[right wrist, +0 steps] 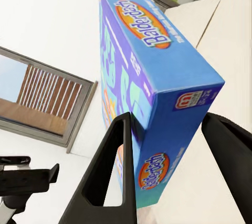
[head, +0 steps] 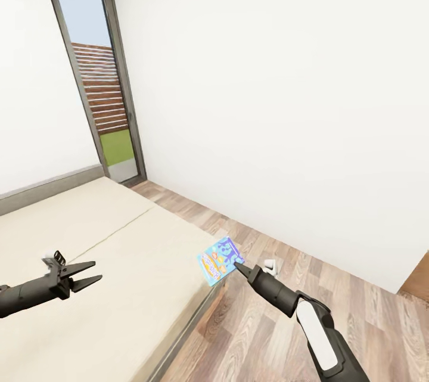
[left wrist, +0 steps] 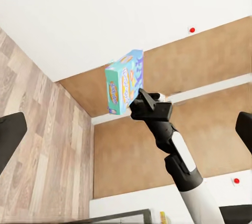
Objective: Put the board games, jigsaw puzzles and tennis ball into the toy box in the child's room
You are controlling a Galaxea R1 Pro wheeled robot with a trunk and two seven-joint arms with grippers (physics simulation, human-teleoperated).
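Note:
My right gripper (head: 237, 263) is shut on the smaller blue board game (head: 219, 260), holding it tilted in the air just past the bed's near corner, above the wood floor. In the right wrist view the blue box (right wrist: 152, 61) sits clamped between both black fingers (right wrist: 118, 166). The left wrist view shows the same box (left wrist: 125, 82) at the tip of the right arm. My left gripper (head: 83, 275) hovers open over the beige mattress of the bed (head: 119, 239) with nothing in it. The table and toy box are out of view.
A tall grey-framed window (head: 98, 72) stands in the far corner behind the bed. A white wall (head: 268, 102) runs along the right, with wood-plank floor (head: 333, 286) between it and the bed. A wooden wardrobe door (head: 420, 278) edges in at far right.

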